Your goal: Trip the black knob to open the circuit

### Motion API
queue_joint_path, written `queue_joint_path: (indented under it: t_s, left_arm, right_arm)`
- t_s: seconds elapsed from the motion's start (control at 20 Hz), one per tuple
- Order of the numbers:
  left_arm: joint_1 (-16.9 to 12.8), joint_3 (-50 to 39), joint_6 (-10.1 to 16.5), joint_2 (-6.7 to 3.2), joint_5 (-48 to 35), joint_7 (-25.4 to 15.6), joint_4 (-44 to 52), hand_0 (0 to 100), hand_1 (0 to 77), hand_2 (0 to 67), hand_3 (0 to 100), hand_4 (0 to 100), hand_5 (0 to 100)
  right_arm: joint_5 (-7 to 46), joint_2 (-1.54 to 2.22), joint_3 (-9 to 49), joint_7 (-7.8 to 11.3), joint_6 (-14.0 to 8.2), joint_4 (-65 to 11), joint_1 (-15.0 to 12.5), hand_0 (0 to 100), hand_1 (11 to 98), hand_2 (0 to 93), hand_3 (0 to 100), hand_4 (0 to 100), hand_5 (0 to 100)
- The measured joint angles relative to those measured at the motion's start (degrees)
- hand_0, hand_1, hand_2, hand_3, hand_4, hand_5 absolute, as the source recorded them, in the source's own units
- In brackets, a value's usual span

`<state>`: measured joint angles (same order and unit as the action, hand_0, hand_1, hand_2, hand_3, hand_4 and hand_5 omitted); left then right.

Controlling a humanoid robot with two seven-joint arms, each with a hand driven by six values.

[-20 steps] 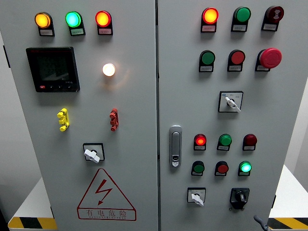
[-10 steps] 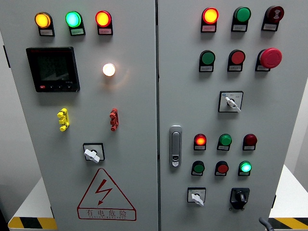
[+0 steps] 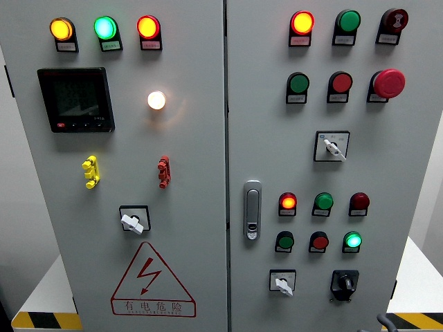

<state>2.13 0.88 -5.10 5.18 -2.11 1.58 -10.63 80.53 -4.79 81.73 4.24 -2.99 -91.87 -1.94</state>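
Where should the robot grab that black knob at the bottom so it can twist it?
Best guess: pinch the raised bar across the middle of the black knob, one finger on each flat side, coming straight at the panel door from the front. The bar sticks out from its square base and stands nearly upright, so it looks like the only part that gives a turning grip.

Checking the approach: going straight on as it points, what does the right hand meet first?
Only a sliver of the right hand shows at the bottom edge. If it is heading up-left, it would likely meet the black knob first. Depth is unclear.
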Motion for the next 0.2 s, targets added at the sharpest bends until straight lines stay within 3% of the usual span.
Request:
queue_joint_path:
  t_s: [0.2]
  left_arm:
    - [0.0,0.0,0.0,-0.03,0.0,0.0,0.0,0,0.0,19.4,26,10,9]
  right_arm:
    - [0.08,-0.06,0.01,0.07,0.0,-0.39,-0.14,100,47.0,5.9,33,27,47]
